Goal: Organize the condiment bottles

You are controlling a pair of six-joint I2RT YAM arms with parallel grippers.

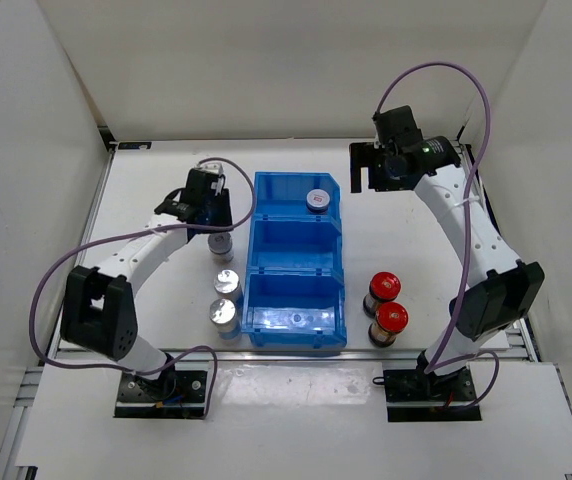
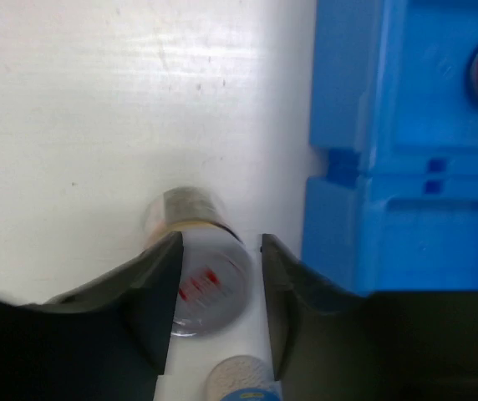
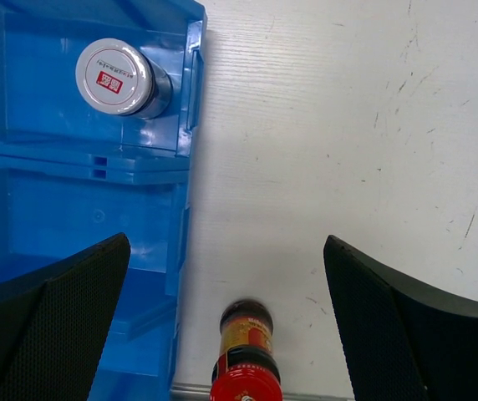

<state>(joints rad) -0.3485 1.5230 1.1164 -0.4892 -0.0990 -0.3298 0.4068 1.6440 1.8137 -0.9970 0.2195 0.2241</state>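
Note:
A jar with a grey-white cap and red mark (image 2: pixel 210 284) stands on the table left of the blue bin (image 1: pixel 258 262). My left gripper (image 1: pixel 211 207) is open and straddles this jar (image 1: pixel 220 243), with a small gap at the right finger (image 2: pixel 285 292). A second grey-white-capped jar (image 1: pixel 317 200) stands in the bin's far compartment and shows in the right wrist view (image 3: pixel 114 77). Two silver-capped jars (image 1: pixel 227 283) (image 1: pixel 224 314) stand left of the bin. Two red-capped jars (image 1: pixel 383 287) (image 1: pixel 390 319) stand right of it. My right gripper (image 1: pixel 384 166) is wide open and empty above the table's far right.
The bin's middle and near compartments hold no jars. The bin wall (image 2: pixel 406 209) lies just right of my left fingers. A pale round cap (image 2: pixel 237 376) sits just below the left jaws. A red-capped jar (image 3: pixel 246 368) stands low between my right fingers, with the bin's edge (image 3: pixel 185 167) to its left.

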